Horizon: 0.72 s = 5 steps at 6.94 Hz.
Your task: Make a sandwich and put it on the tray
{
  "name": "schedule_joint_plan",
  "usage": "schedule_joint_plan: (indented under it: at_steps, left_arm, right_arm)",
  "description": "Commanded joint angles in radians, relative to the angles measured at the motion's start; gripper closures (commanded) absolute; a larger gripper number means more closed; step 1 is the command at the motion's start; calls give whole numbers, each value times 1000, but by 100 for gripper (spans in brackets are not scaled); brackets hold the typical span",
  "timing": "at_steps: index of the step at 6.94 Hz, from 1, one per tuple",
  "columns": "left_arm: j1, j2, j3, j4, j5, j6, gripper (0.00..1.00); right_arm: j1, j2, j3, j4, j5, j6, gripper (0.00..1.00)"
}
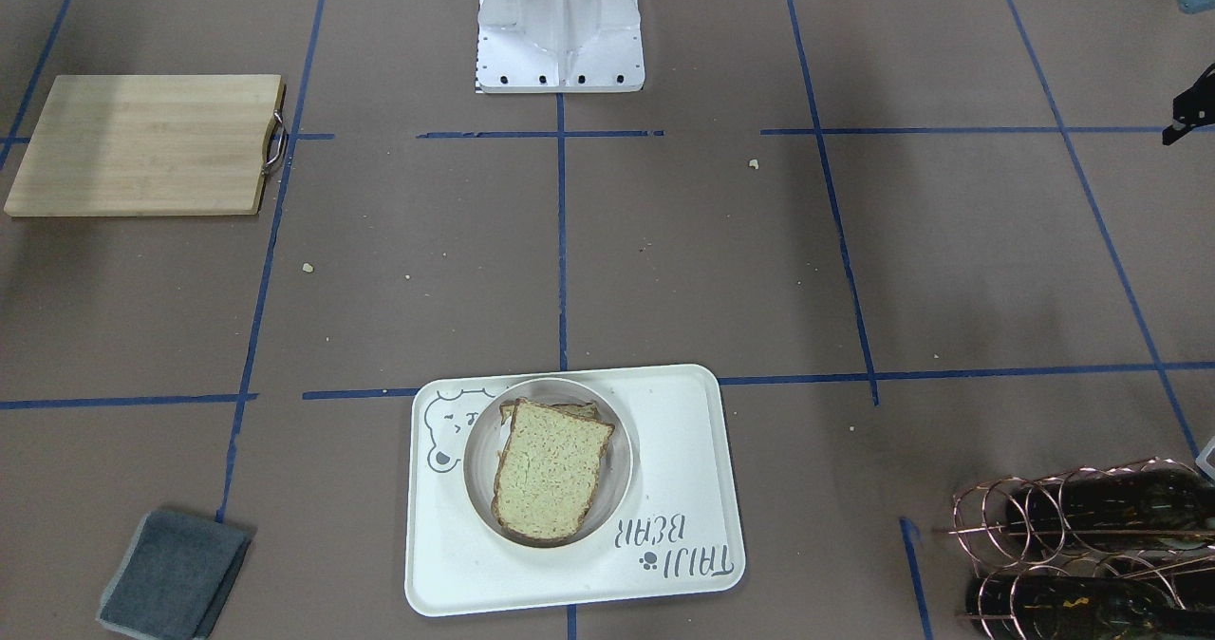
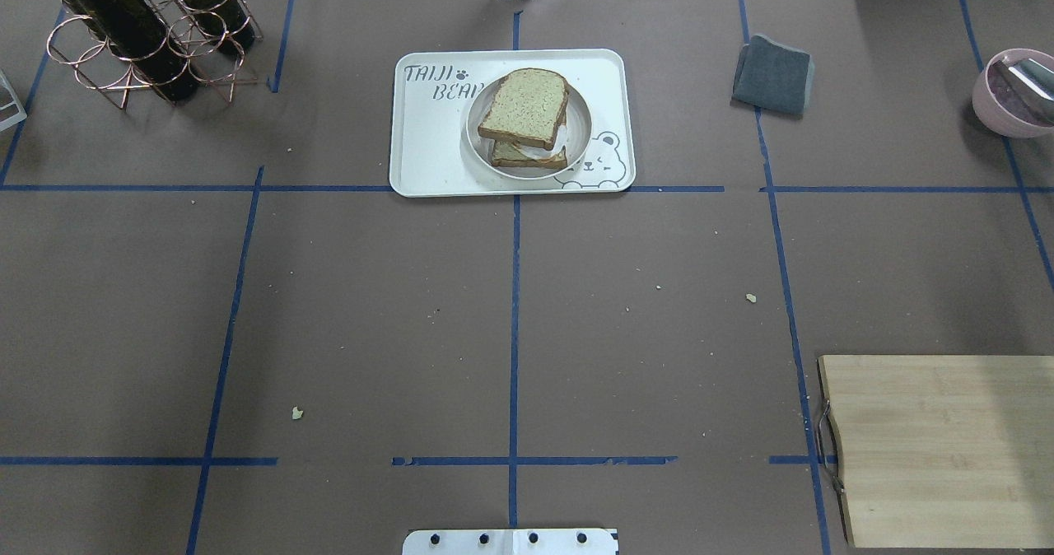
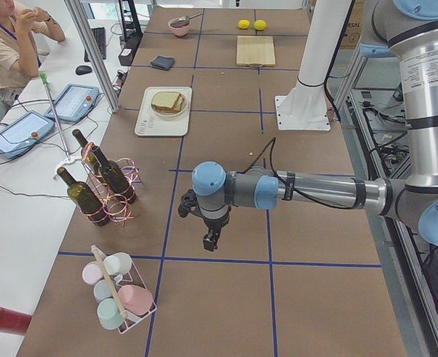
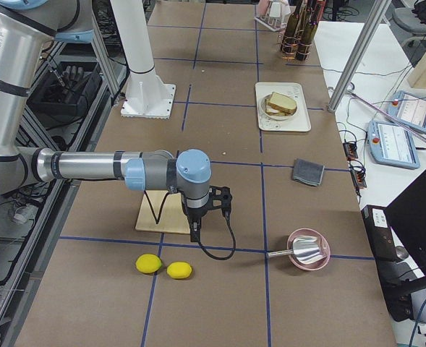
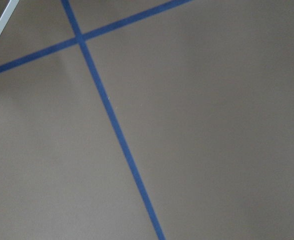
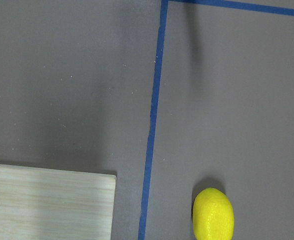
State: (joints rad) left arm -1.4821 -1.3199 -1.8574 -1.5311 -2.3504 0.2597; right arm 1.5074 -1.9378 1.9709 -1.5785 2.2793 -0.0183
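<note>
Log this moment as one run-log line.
sandwich: stacked on plate | plate: on tray | left pincer: over table, state unclear | right pincer: by cutting board, state unclear

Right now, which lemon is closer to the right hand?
The lemon on the pink bowl's side; the other lemon lies farther from the right hand.

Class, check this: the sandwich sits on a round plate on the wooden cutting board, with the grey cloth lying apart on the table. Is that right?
Not quite. The plate holding the sandwich stands on the cream tray, not the cutting board; the overhead view shows it. The grey cloth does lie apart on the table.
</note>
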Motion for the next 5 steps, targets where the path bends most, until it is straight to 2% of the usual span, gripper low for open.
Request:
schedule_joint_plan:
  at_steps: [1, 5]
  left_arm:
    - [-134, 56, 3, 20, 0, 27, 0]
    - [-141, 39, -6, 11, 17, 27, 0]
  right_arm:
    - [-1, -6, 0, 3, 0, -2, 0]
    - [-1, -20, -7, 8, 5, -32, 0]
